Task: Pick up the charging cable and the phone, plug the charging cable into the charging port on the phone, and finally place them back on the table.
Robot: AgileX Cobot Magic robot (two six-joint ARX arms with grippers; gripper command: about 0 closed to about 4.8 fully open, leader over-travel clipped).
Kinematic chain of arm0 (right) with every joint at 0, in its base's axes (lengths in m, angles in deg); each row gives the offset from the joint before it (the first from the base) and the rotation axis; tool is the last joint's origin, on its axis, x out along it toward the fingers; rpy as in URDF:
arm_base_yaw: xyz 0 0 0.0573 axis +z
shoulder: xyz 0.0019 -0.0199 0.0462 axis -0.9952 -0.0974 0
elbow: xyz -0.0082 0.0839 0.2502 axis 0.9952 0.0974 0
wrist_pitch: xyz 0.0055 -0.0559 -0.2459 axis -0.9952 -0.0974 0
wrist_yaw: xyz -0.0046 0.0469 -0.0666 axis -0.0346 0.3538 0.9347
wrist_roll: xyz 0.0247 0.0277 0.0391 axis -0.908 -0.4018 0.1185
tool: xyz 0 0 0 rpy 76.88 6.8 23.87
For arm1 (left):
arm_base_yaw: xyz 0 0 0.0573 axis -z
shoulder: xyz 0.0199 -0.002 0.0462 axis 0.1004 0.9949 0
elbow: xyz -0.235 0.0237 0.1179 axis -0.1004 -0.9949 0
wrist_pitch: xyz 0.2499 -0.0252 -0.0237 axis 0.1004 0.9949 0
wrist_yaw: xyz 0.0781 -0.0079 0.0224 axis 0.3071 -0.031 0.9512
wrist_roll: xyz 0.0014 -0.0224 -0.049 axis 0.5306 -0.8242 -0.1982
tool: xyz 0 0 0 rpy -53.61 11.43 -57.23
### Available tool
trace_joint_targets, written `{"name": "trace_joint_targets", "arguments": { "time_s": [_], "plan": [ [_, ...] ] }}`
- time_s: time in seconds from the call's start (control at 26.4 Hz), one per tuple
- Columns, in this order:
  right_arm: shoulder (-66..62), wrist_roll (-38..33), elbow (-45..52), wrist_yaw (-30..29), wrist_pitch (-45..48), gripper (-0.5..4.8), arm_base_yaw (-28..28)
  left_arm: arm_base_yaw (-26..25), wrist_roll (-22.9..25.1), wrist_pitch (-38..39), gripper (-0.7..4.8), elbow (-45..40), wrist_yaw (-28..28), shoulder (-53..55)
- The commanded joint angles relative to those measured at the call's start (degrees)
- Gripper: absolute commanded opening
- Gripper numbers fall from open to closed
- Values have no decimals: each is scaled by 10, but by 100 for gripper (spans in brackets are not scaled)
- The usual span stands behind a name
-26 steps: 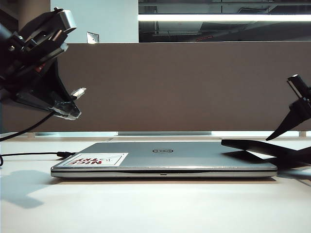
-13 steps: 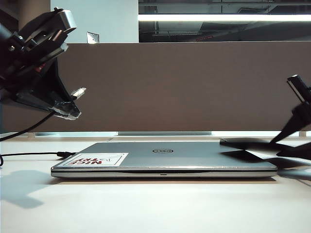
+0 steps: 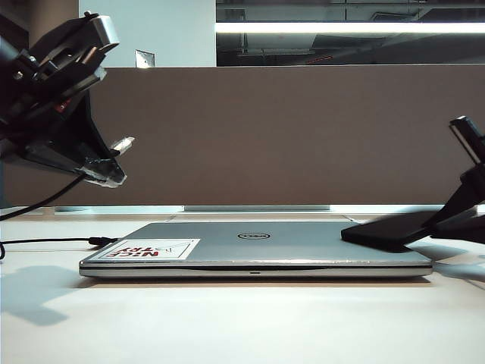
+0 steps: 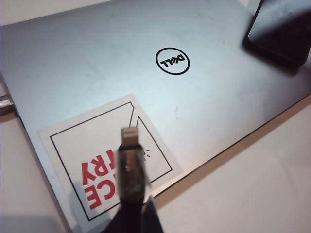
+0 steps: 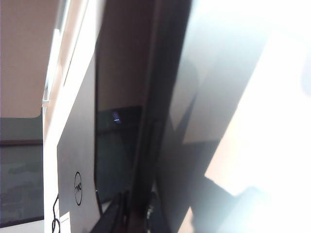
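My left gripper hangs above the table's left side, shut on the charging cable. The silvery plug sticks out past the fingers. In the left wrist view that plug points over the laptop's sticker, the gripper closed behind it. The black phone lies tilted on the laptop's right rear corner. My right gripper is closed on the phone's right end. The right wrist view shows the phone edge-on between the gripper's jaws. The charging port does not show.
A closed silver Dell laptop with a red-lettered sticker fills the table's middle. The cable's slack runs along the table at the left to the laptop's side. A grey-brown divider panel stands behind.
The right gripper's fingers have closed from wide apart onto the phone, and the phone now sits tilted with its right end raised. The left arm and cable have stayed still.
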Motion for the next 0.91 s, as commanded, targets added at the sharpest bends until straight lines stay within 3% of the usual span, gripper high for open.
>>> {"name": "trace_joint_targets", "arguments": {
  "time_s": [0.04, 0.91],
  "plan": [
    [-5, 5, 3, 10, -32, -2, 0, 0, 0, -5, -6, 1, 0, -1],
    [5, 39, 3, 3, 28, -2, 0, 0, 0, -5, -6, 1, 0, -1]
  ]
}}
